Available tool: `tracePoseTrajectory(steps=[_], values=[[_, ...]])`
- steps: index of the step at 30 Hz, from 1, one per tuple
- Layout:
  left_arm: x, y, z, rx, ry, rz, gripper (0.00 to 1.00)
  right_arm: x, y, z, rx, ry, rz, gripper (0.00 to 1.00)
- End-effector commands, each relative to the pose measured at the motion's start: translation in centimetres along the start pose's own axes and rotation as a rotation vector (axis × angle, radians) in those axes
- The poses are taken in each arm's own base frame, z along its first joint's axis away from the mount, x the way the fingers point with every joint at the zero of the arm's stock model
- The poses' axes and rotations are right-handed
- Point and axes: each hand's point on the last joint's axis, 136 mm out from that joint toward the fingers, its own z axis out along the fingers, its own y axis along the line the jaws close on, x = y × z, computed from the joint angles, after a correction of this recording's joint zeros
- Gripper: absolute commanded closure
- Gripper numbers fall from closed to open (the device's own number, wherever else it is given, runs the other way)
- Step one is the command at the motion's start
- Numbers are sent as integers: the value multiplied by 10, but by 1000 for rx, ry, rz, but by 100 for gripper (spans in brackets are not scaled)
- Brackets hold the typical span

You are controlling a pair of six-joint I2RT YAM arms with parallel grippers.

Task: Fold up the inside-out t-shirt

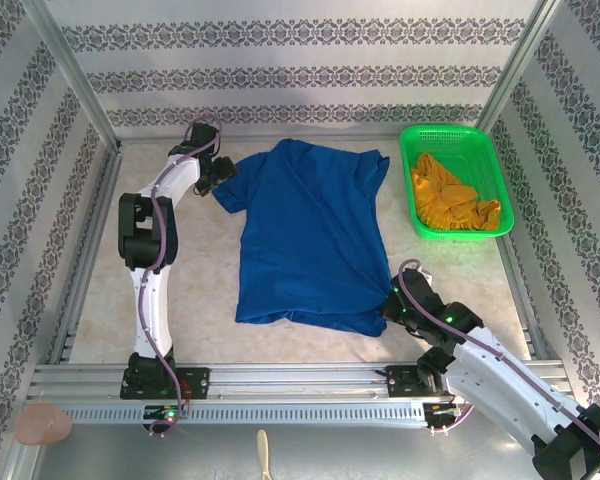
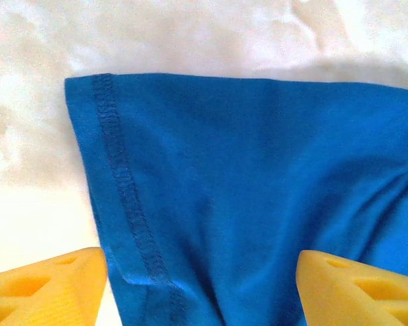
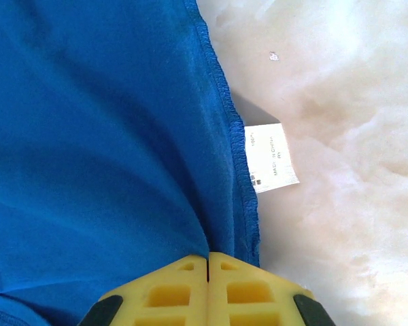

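In the left wrist view, the left claw (image 2: pixel 200 260) has both yellow fingers (image 2: pixel 47 285) cut by the bottom edge. The t-shirt (image 2: pixel 258 176) sleeve runs off the right and bottom edges. In the right wrist view, the right claw (image 3: pixel 207 258) is cropped at the bottom, and a fold of the blue cloth vanishes between its pressed-together fingers. The white label (image 3: pixel 269 157) carries some print too small to read. From above, the right arm (image 1: pixel 510 375) leaves the frame at the lower right corner, and a pink blob (image 1: pixel 43 424) at the lower left is too blurred to identify.
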Motion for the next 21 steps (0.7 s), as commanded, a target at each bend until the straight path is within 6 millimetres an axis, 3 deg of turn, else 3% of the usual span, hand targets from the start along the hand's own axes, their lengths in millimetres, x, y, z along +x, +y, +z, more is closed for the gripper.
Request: tracePoseTrajectory(steps=[1, 6, 8, 11, 12, 21], values=[[14, 23, 9, -114, 76, 12, 27, -1, -9, 4, 34, -15, 4, 100], [20, 29, 30, -147, 109, 7, 32, -1, -9, 5, 30, -14, 18, 100], [21, 27, 38, -144, 127, 10, 49, -1, -9, 4, 32, -14, 17, 100], [15, 26, 45, -147, 123, 21, 92, -3, -9, 2, 36, -16, 17, 100], [8, 26, 44, -157, 107, 28, 100, -3, -9, 2, 36, -16, 20, 100], [-94, 52, -3, -150, -90, -45, 100, 2, -14, 2, 55, -1, 32, 100]])
